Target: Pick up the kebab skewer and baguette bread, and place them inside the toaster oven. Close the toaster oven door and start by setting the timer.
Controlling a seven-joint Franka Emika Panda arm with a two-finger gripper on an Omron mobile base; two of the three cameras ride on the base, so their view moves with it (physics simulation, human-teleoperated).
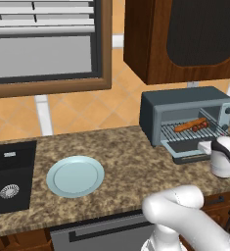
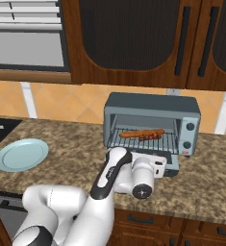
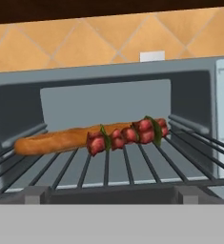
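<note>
We see the toaster oven (image 1: 185,117) standing on the speckled stone bench (image 1: 126,162) against the tiled wall, under the dark wood cupboards (image 2: 133,38). Its door (image 2: 155,161) is dropped open at the front, hanging down level with the bench edge of the oven, and the knobs (image 2: 190,127) sit in a column on its right side.

Inside, on the wire rack (image 3: 108,167), the baguette bread (image 3: 56,139) lies lengthwise across the rack, its rounded end toward the left wall in the hand view. The kebab skewer (image 3: 127,133) lies just in front of it and touching it, over the bread's right half, with red chunks and green pieces threaded along the stick. In the left base view we find both resting on the rack, the baguette bread (image 1: 189,125) running from left to right and the kebab skewer (image 1: 200,127) at its right end.

The gripper (image 2: 157,168) hangs just before the open door, pointing into the oven mouth. We cannot tell whether its fingers are spread or pressed together; it holds nothing that we can see.

To the left on the bench, well apart from the oven, lies a pale blue plate (image 1: 75,176). Further left is the black sink (image 1: 9,176) with its round drain.
</note>
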